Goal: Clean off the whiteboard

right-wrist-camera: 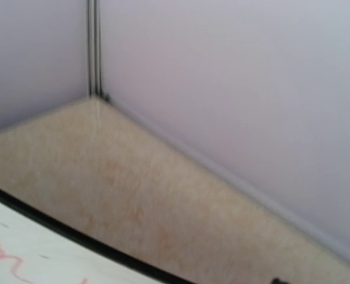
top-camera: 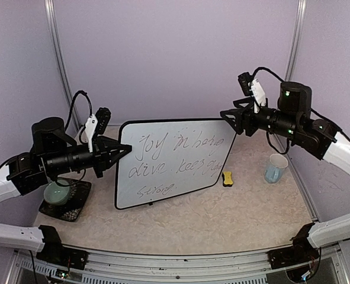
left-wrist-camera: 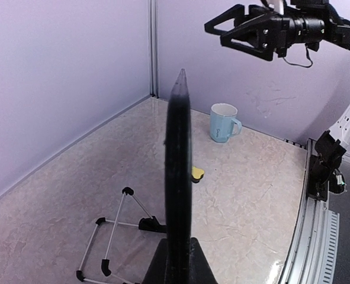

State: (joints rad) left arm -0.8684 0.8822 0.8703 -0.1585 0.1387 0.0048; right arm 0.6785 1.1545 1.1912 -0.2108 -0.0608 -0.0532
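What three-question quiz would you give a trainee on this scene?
1. What yellow thing lies on the table between the whiteboard and the mug?
2. The left gripper is: A open, B shut on the whiteboard, C out of view.
3. True or false: the whiteboard is wiped clean.

Key:
1. The sponge.
2. B.
3. False: handwriting covers it.
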